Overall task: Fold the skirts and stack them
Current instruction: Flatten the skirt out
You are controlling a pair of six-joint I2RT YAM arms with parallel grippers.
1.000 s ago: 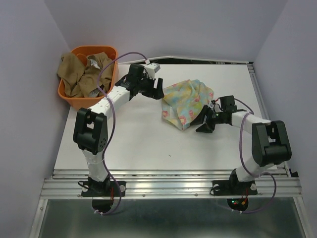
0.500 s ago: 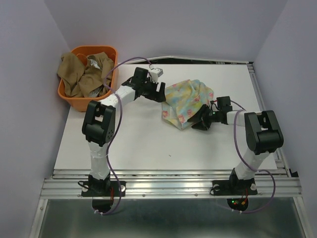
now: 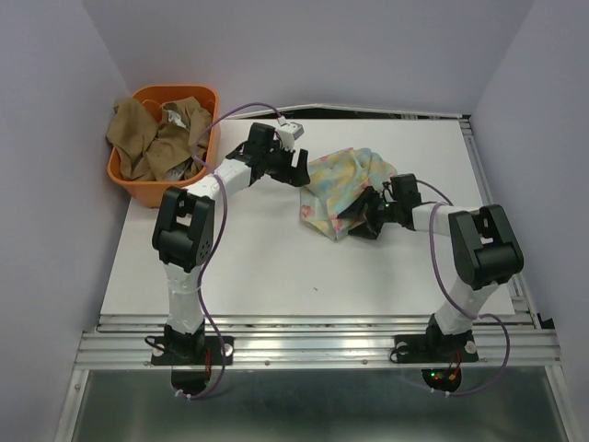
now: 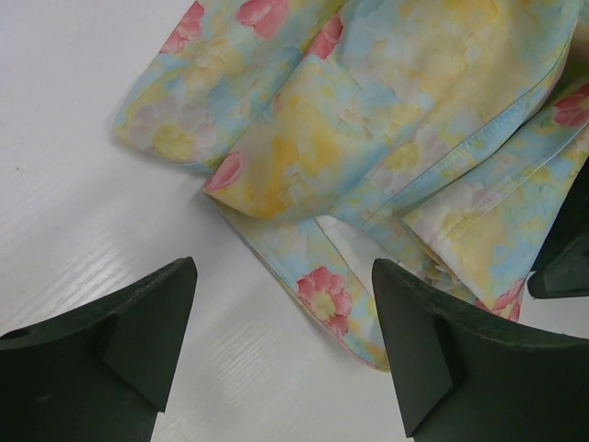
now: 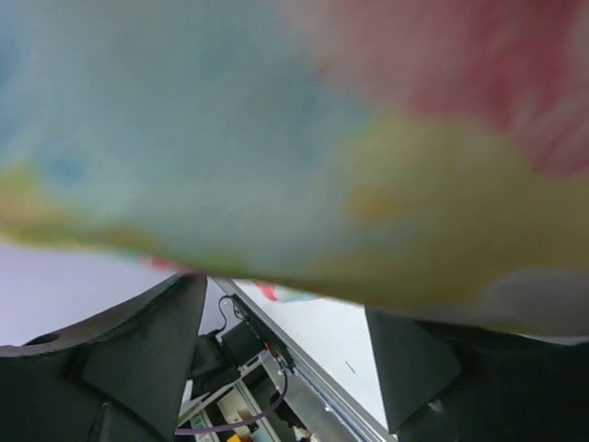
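A pastel floral skirt (image 3: 345, 184) lies bunched on the white table (image 3: 248, 258), right of middle. My left gripper (image 3: 296, 169) hovers at its left edge, open. In the left wrist view its fingers (image 4: 138, 341) straddle bare table and a floral hem (image 4: 327, 299), holding nothing. My right gripper (image 3: 365, 221) is pushed against the skirt's near right side. In the right wrist view blurred floral cloth (image 5: 276, 138) drapes over the fingertips, and the jaws stand apart with nothing gripped between them. A tan-brown skirt (image 3: 138, 138) sits crumpled in the basket.
The orange plastic basket (image 3: 147, 189) stands at the back left corner, against the left wall. A metal rail (image 3: 313, 345) runs along the table's near edge, by the arm bases. A dark finger of the right gripper (image 4: 566, 258) shows at the right edge of the left wrist view.
My right gripper has moved left, into and under the floral skirt's near right edge. The left arm's elbow swung right while its gripper stayed open by the skirt's left edge.
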